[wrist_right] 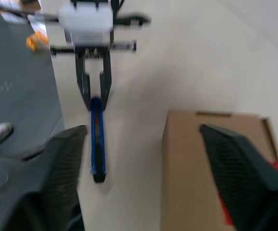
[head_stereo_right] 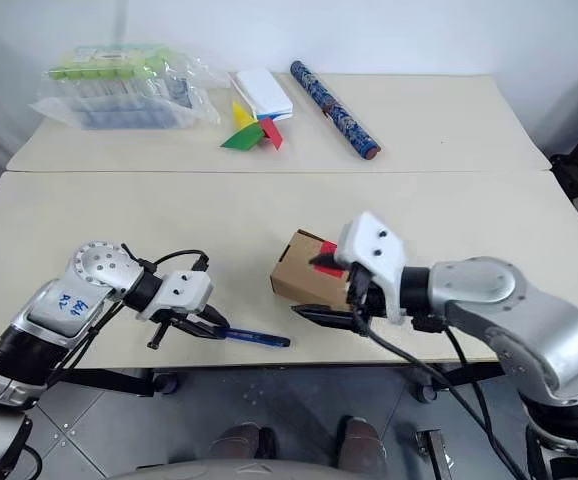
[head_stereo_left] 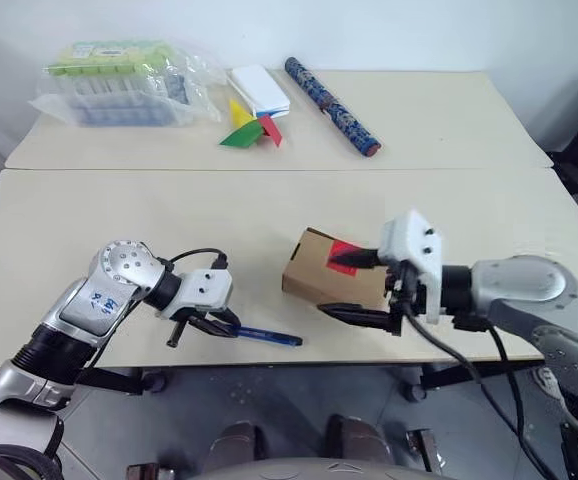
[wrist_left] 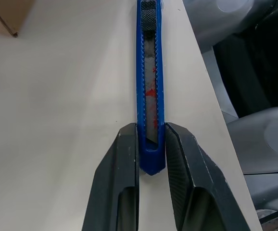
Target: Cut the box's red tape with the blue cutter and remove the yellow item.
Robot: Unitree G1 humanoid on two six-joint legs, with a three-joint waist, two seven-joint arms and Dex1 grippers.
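Fingers (wrist_left: 124,173) of our left gripper (wrist_left: 151,154) are clamping the blue cutter (head_stereo_left: 269,336), lying along the desk's (head_stereo_left: 119,215) front edge. Our right gripper (head_stereo_left: 361,288) is starting to close above the box (head_stereo_left: 321,272) (red tape (head_stereo_left: 343,255) on top), near that edge, not gripping it.

Even, bright, diffuse light fills the scene, and the pale worktop (head_stereo_left: 269,215) shows only soft, faint shadows. The plastic pack (head_stereo_left: 119,85) catches slight glare. The left wrist view is sharp. The right wrist view is blurred, with the box (wrist_right: 201,168) and near fingers smeared.
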